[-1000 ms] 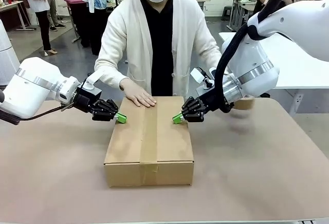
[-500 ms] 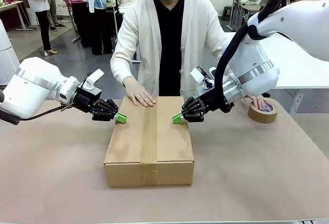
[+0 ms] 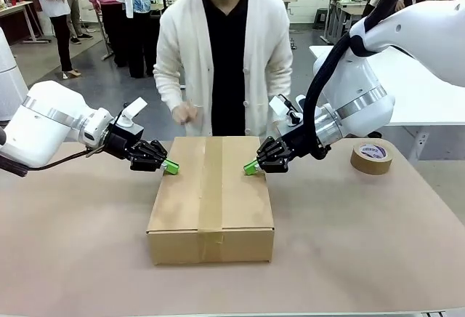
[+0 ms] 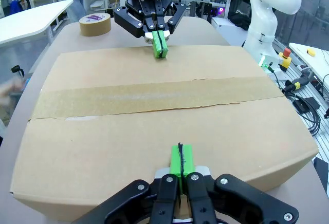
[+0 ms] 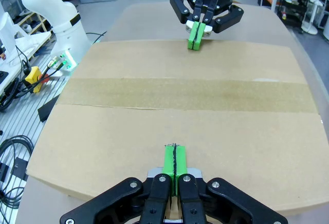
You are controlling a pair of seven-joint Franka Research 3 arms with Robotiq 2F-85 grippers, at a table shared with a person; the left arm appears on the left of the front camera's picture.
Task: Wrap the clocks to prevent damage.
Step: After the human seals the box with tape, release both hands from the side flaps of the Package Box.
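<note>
The person's hand (image 3: 184,113) that lay flat on the far edge of the box (image 3: 211,195), just beyond my left pincer (image 3: 171,166), has lifted off and now hangs in the air above it. Out past my right pincer (image 3: 251,168), the other hand has let go of the tape roll (image 3: 371,158), which now sits alone on the table (image 3: 349,244).

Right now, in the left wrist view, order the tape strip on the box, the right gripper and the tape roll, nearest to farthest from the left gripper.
1. Tape strip, across the cardboard box's middle.
2. Right gripper, at the box's far edge.
3. Tape roll, beyond the box, on the table.
</note>
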